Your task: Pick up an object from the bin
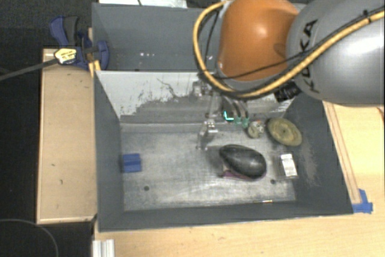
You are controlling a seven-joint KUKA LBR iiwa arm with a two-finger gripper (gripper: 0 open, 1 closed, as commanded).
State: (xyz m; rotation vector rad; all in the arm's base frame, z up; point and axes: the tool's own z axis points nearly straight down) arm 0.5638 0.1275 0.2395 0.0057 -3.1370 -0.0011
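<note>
My gripper (207,132) hangs low over the middle of the bin floor, under the orange wrist cover. Just to its right and a little nearer the front lies a dark, smooth oval thing (243,161) with a purplish edge under it; the gripper is beside it, not round it. A small round brownish piece (256,129) lies to the gripper's right, near the back wall.
An olive-brown round disc (284,131) lies at the right of the bin, with a small white block (288,165) in front of it. A blue cube (130,162) sits alone at the far left. The arm and its cables cover the bin's back right.
</note>
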